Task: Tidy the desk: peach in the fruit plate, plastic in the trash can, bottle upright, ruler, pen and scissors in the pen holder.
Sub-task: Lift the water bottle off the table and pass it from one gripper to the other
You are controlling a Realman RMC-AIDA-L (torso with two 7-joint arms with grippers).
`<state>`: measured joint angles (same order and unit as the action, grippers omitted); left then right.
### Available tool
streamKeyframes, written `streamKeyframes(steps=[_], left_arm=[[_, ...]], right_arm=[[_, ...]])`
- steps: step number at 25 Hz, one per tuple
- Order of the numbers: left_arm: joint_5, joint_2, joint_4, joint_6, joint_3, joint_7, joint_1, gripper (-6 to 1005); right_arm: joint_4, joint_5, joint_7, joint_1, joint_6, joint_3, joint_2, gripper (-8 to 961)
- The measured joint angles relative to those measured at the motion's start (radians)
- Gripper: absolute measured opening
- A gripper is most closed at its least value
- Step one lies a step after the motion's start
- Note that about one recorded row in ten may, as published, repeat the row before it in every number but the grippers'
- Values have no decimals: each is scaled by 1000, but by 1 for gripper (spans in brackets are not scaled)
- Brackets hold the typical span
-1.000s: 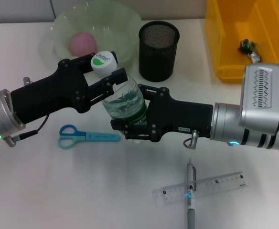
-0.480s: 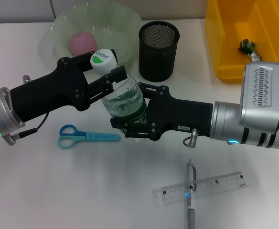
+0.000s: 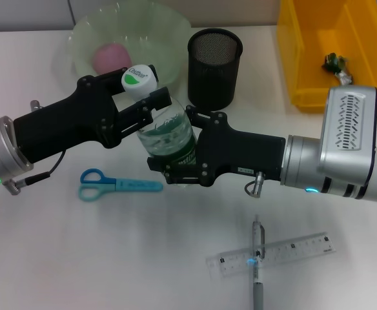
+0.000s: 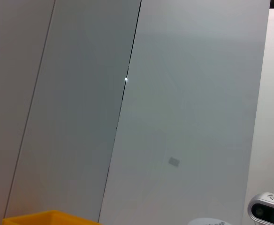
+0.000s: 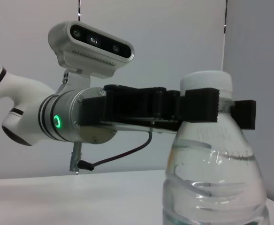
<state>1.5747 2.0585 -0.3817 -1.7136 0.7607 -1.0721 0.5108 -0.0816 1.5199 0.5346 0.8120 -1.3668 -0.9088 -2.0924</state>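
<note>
On the white desk (image 3: 143, 258), both black grippers meet at the middle around a clear water bottle (image 3: 166, 139). The right gripper (image 3: 175, 155) reaches in from the right, its fingers clamped on the bottle's green-labelled body. The left gripper (image 3: 143, 103) comes from the left, fingers closed on the neck just under the white cap (image 3: 139, 79); the right wrist view shows that clamp (image 5: 207, 107) wrapped round the neck. The bottle stands close to upright, cap leaning slightly toward the far edge.

At the far right sits a yellow bin (image 3: 334, 55) with a small crumpled piece of plastic (image 3: 336, 64) inside. At the far left is a pale green fruit plate (image 3: 169, 39) holding a pink peach (image 3: 111, 57). Just beside the plate stands the black mesh pen holder (image 3: 214, 68).

Near the front edge, a clear ruler (image 3: 272, 255) lies crossed by a grey pen (image 3: 257, 265). Blue scissors (image 3: 114, 185) lie under the left arm.
</note>
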Motion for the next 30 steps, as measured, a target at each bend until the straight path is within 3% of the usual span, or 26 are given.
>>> streamKeyframes(steps=[30], left_arm=[[1, 0, -3, 12, -4, -19, 0, 449]], right_arm=[[14, 0, 75, 4, 6, 4, 0, 821]])
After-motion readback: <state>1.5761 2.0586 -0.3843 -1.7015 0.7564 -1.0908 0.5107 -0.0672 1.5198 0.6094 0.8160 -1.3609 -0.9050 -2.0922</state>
